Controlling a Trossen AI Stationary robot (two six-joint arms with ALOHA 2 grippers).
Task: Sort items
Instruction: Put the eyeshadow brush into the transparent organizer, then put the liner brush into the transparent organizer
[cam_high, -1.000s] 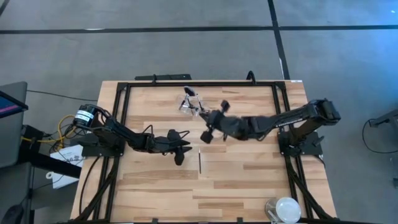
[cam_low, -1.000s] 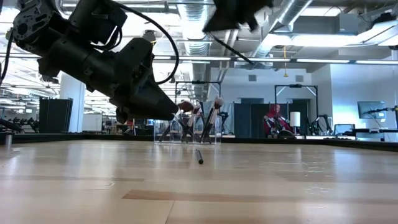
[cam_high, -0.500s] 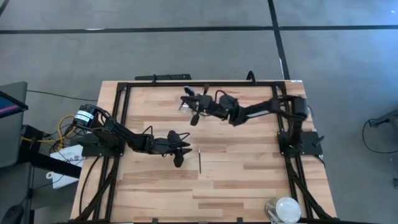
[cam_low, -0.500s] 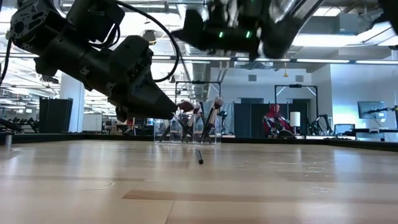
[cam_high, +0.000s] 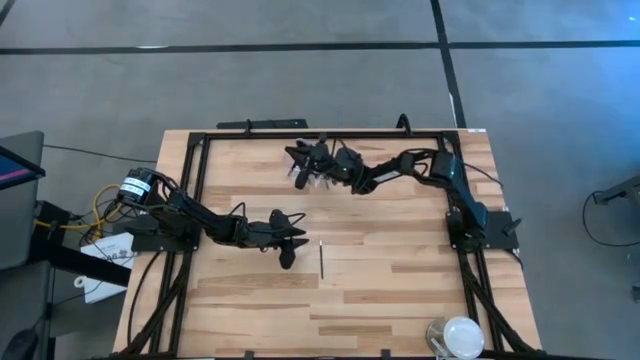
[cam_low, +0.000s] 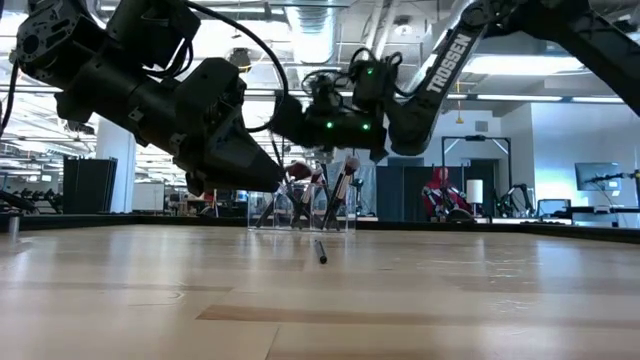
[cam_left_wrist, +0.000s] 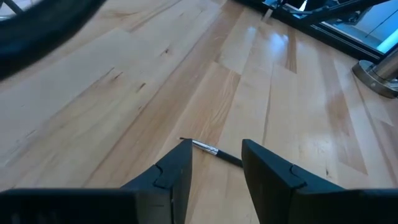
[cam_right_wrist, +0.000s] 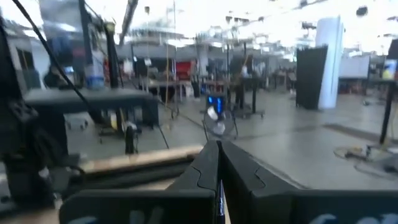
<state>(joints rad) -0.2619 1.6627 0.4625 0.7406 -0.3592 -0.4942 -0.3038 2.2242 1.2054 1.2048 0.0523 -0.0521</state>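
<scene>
Open wood spans the table (cam_high: 380, 290) around a lone brush (cam_high: 322, 260), hemmed only by the left gripper (cam_high: 290, 240) beside it; the right gripper (cam_high: 303, 160) crowds the clear holder (cam_low: 300, 212) at the far edge.

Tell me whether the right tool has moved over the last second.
Yes. In the high view the right tool has swung from mid-table, near the loose brush, toward the far edge, and now sits by the clear holder.
</scene>
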